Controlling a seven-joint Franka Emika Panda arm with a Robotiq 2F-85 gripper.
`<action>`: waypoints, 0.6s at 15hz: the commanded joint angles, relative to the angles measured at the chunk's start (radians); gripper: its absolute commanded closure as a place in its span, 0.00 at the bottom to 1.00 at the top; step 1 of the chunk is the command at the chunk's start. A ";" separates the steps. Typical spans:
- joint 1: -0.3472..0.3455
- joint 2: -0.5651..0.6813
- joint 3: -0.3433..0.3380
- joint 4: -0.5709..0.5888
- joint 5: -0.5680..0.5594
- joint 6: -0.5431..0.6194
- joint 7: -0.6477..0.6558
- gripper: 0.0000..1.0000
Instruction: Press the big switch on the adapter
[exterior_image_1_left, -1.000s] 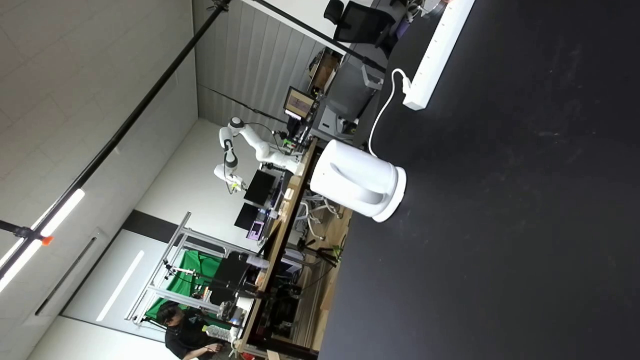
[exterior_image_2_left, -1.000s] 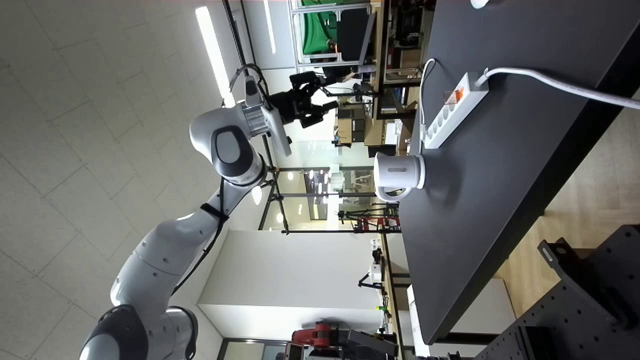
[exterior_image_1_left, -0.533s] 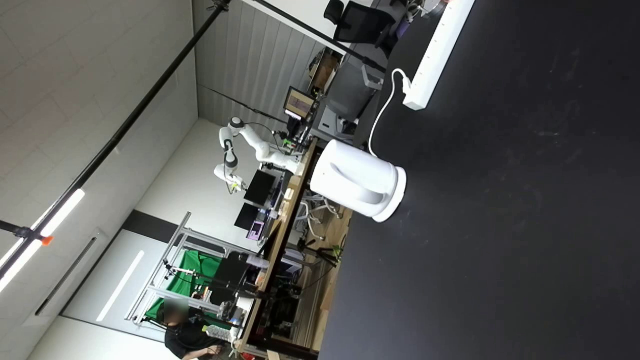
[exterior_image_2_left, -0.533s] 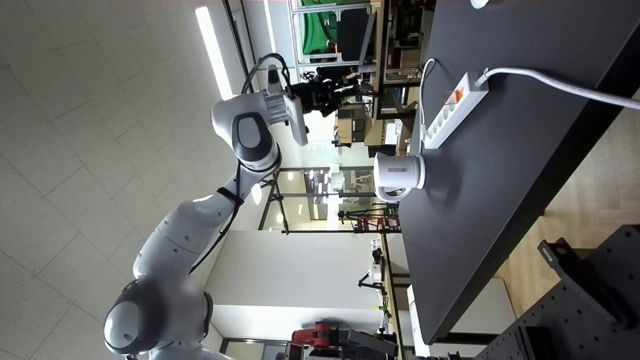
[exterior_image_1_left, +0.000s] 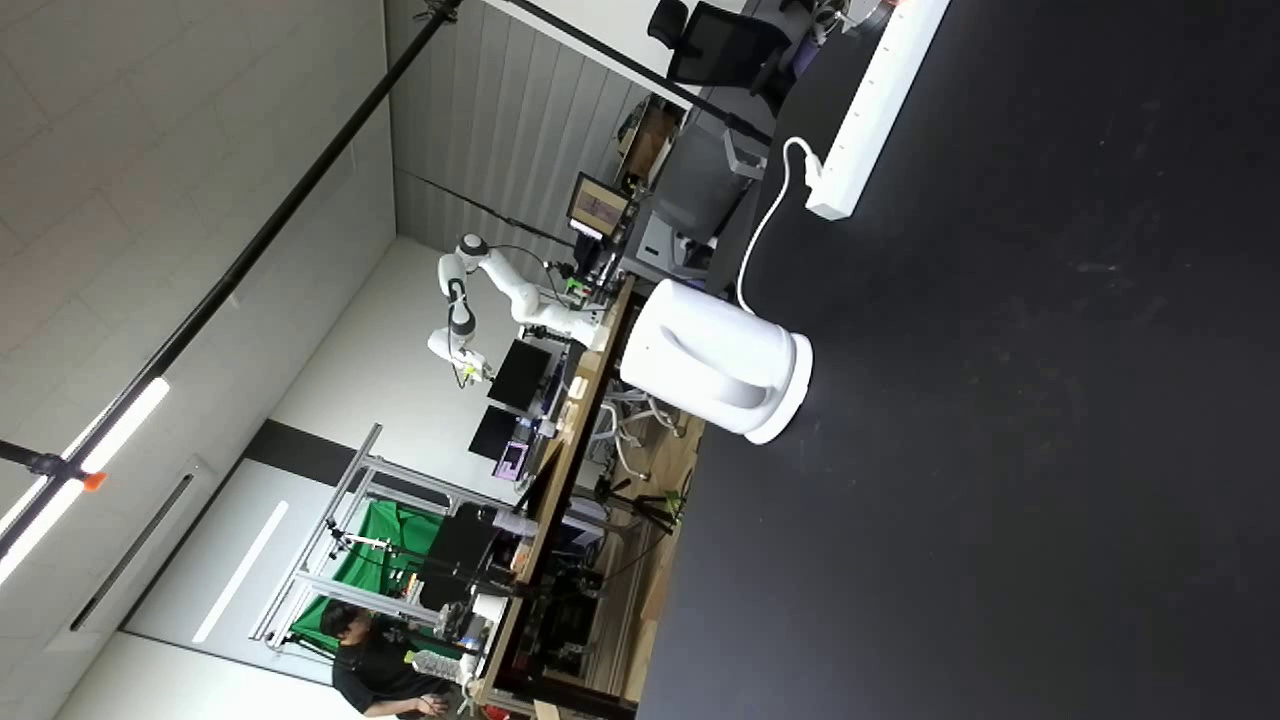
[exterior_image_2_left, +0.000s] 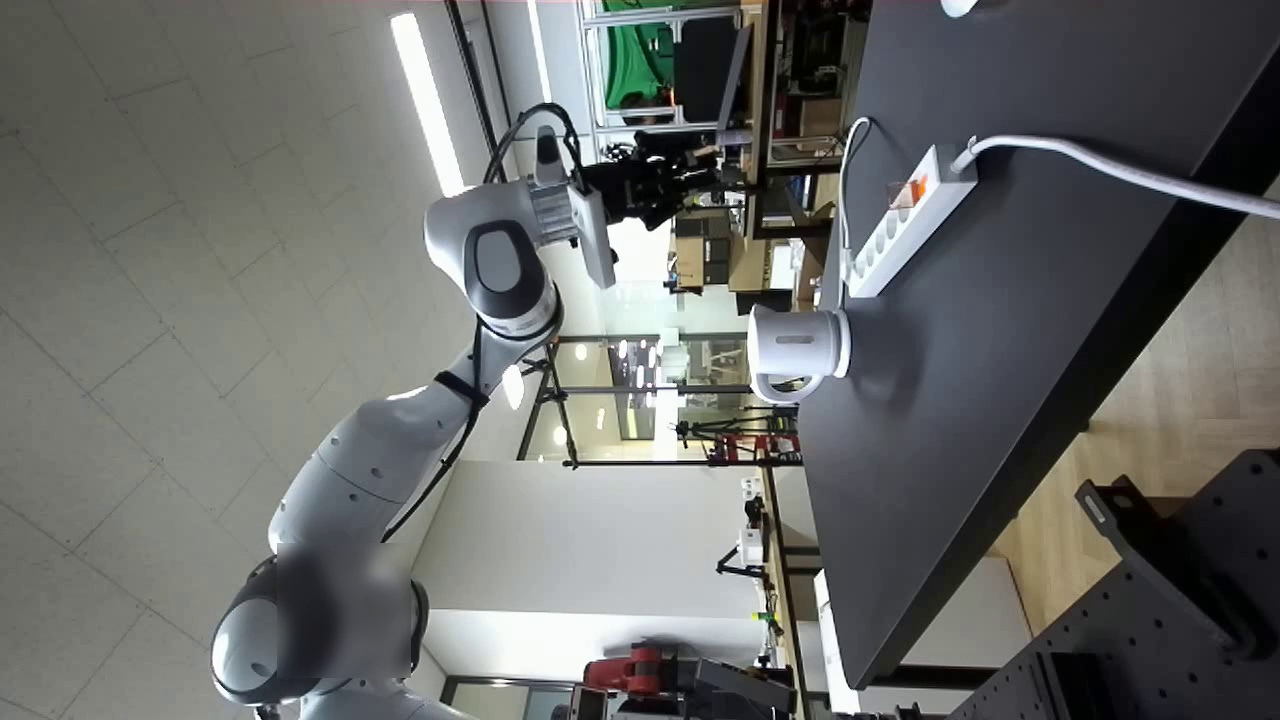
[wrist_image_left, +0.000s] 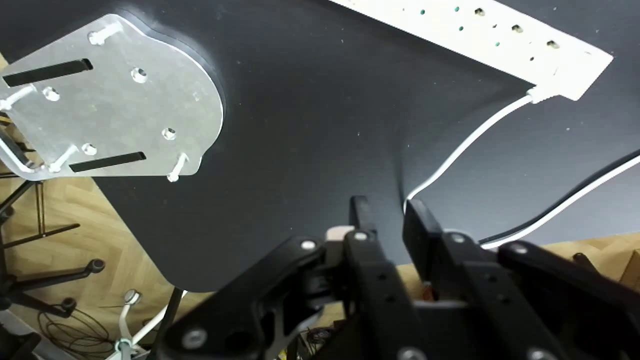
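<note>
Currently | gripper (wrist_image_left: 387, 206) parted, aloft | adapter (exterior_image_2_left: 910, 226) on table (exterior_image_2_left: 1000, 350), well apart

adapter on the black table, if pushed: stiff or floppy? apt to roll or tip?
Probably stiff: the adapter is a straight, rigid-looking bar. Unlikely to roll or tip, lying long, low and flat-sided on the black table. May skid sideways, though the thick white cord at one end could drag on it.

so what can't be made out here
Adapter, wrist view: one end cut off by the top edge.
Thin cord, wrist view: lost behind the gripper.
Orange part, in an exterior view: too small to tell if pressed.
Arm, same view: blurred patch covers part.
</note>
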 joint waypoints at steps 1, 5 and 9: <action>-0.025 -0.002 0.027 0.001 -0.013 -0.001 0.009 0.75; -0.038 0.012 0.040 0.011 -0.023 -0.003 -0.084 0.96; -0.077 0.049 0.081 0.034 -0.034 -0.058 -0.281 1.00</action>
